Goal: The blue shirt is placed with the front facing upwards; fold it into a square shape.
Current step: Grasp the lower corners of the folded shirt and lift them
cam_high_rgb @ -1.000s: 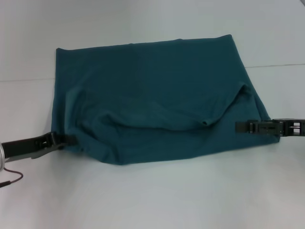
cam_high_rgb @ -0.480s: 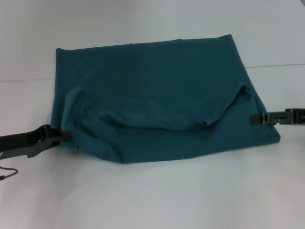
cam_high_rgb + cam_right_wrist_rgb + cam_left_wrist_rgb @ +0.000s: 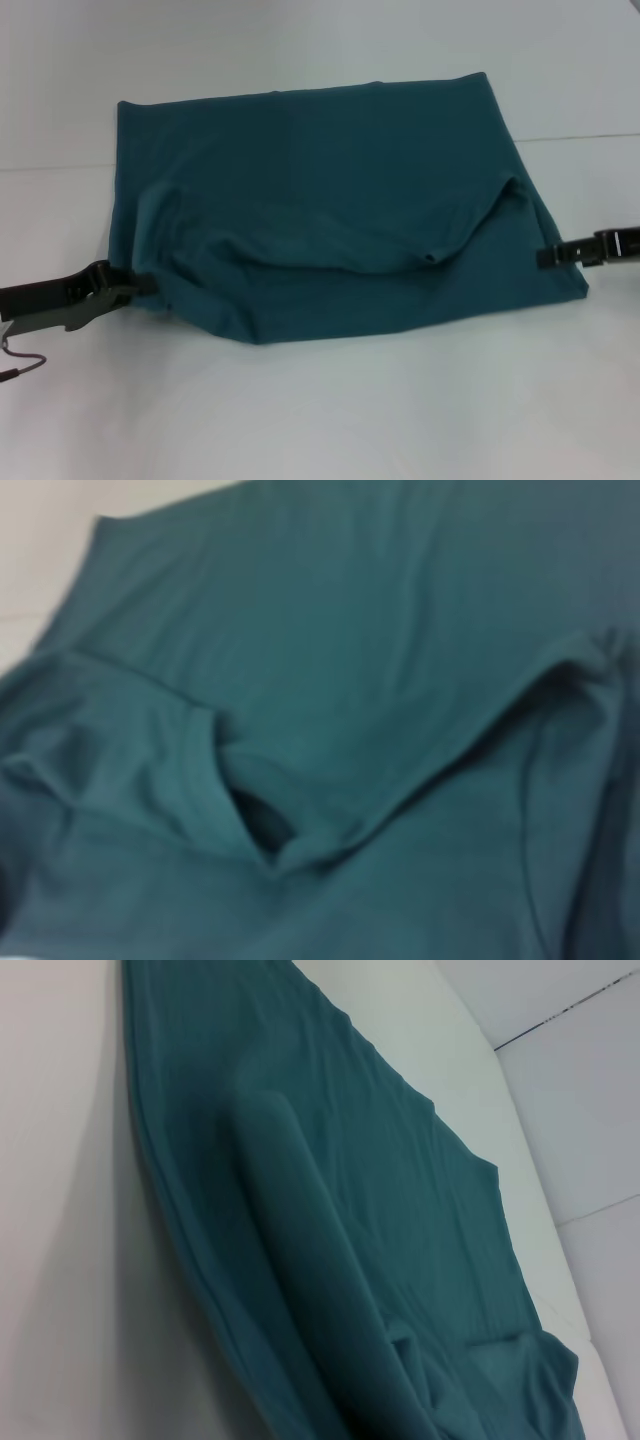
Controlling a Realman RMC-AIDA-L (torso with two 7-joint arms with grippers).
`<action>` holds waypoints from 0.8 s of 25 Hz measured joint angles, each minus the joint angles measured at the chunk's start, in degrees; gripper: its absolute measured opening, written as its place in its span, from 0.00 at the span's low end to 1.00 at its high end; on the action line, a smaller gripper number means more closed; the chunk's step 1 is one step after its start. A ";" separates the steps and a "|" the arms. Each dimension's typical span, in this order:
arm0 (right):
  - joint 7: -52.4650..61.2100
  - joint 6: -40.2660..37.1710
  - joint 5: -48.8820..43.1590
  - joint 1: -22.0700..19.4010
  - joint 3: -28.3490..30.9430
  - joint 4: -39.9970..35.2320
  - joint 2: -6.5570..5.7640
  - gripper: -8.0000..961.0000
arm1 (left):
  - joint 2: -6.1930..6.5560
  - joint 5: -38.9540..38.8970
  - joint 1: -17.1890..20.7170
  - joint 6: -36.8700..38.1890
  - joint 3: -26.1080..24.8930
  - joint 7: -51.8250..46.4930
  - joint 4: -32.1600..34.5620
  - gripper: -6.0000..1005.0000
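Observation:
The blue shirt [image 3: 320, 180] lies folded into a wide block on the white table [image 3: 350, 420], plain teal side up, with a loose rumpled flap across its near half. No lettering shows. My left gripper [image 3: 140, 284] lies low at the shirt's near left corner, its tip touching the cloth edge. On the other side, my right gripper [image 3: 545, 257] reaches in over the shirt's near right edge. The left wrist view shows the blue shirt [image 3: 330, 1210] as long folds of cloth. In the right wrist view the blue shirt [image 3: 350, 630] fills the picture, with a sleeve opening.
A thin dark cable [image 3: 20, 365] hangs under the left arm at the picture's left edge. A seam line [image 3: 580, 137] crosses the white surface behind the shirt. Bare white table lies in front of the shirt.
My right gripper has drawn back to the right, toward the shirt's right edge, and the cloth stayed put. The left arm shifted slightly; the near left corner of the shirt settled a little.

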 joint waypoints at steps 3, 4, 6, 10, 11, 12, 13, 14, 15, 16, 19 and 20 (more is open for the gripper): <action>-0.68 2.32 -2.27 -0.04 -0.14 0.28 1.05 0.84 | -0.16 -0.03 -0.01 -0.08 -0.57 0.12 0.00 0.05; -0.92 3.14 -2.96 -0.12 -0.14 0.33 1.36 0.84 | -0.19 -0.03 -0.01 -0.13 -0.63 0.14 0.00 0.05; -1.39 4.48 -3.70 -0.25 -0.25 0.42 1.94 0.84 | -0.26 -0.04 -0.08 -0.37 -0.65 0.11 0.00 0.05; -1.83 6.62 -3.96 -0.44 -1.86 0.80 2.70 0.83 | -0.50 -0.07 -0.24 -0.61 -0.72 0.03 0.02 0.06; -1.84 7.29 -3.98 -0.47 -2.37 1.04 2.75 0.83 | -0.60 -0.07 -0.27 -0.64 -0.72 0.03 0.08 0.06; -1.85 7.91 -4.01 -0.49 -2.78 1.39 2.79 0.83 | -0.71 -0.07 -0.28 -0.66 -0.80 0.05 0.13 0.06; -1.85 8.51 -4.04 -0.49 -3.03 1.82 2.81 0.83 | -0.76 -0.07 -0.29 -0.69 -0.91 0.07 0.14 0.06; -1.91 9.09 -4.05 -0.49 -3.12 2.23 2.85 0.82 | -0.77 -0.07 -0.29 -0.70 -1.00 0.10 0.15 0.06; -2.00 9.75 -4.06 -0.49 -3.17 2.66 2.90 0.82 | -0.77 -0.07 -0.28 -0.72 -1.10 0.14 0.14 0.06; -2.13 10.38 -4.06 -0.45 -3.21 3.04 3.00 0.82 | -0.77 -0.07 -0.28 -0.75 -1.12 0.16 0.15 0.06; -2.53 12.37 -4.09 -0.30 -3.48 3.56 3.51 0.82 | -0.80 -0.07 -0.29 -1.05 -1.14 0.24 0.14 0.06; -2.57 12.93 -4.10 -0.27 -3.59 3.59 3.77 0.81 | -0.83 -0.06 -0.29 -1.19 -1.15 0.28 0.14 0.06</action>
